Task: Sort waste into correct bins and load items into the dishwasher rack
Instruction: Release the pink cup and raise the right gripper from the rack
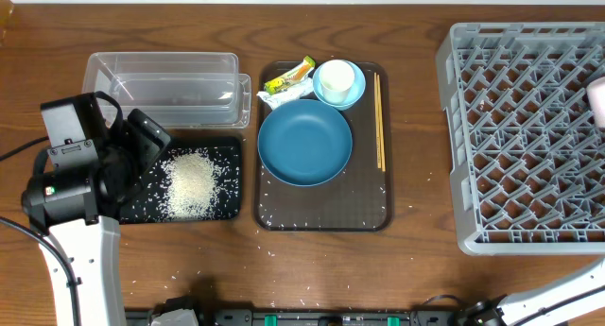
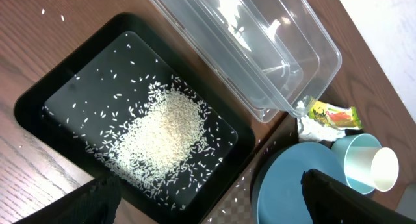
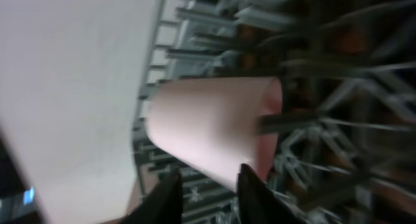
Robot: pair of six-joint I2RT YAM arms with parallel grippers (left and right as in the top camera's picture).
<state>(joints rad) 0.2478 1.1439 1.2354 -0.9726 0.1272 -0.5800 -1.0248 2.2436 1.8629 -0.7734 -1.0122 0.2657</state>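
Wooden table (image 1: pixel 416 260) carries everything, with a brown serving tray (image 1: pixel 369 208) near its middle as the marker for the rest.

On the brown serving tray:
- one dark blue dish (image 1: pixel 304 142), with nothing in it
- behind the dish, one light blue bowl (image 1: pixel 352 97) with one white cup (image 1: pixel 337 78) standing inside
- left of the bowl, one yellow-green wrapper (image 1: pixel 291 76) and one crumpled paper scrap (image 1: pixel 277 98), touching each other
- along the tray's right side, the chopsticks (image 1: pixel 380 118) lying close together; they are too thin to count surely
- a few stray grains

Left of the serving tray:
- one black tray (image 1: pixel 227 151) holding a heap of rice (image 1: pixel 192 182) with grains scattered round it; some lie loose on the table
- behind the black tray, one clear tub (image 1: pixel 161 61), nothing in it

Right of the serving tray:
- one grey rack (image 1: pixel 510 128)
- one pinkish cup (image 3: pixel 208 120) lying on its side on the lattice at the rack's far right edge

That makes two cups, one bowl and one dish.

The left claw (image 2: pixel 208 182) hangs over the black tray, spread wide and holding nothing. The right claw (image 3: pixel 208 182) is at the pinkish cup with its fingers (image 3: pixel 170 198) a narrow way apart and rack bars showing in the gap; I cannot tell whether they touch the cup.
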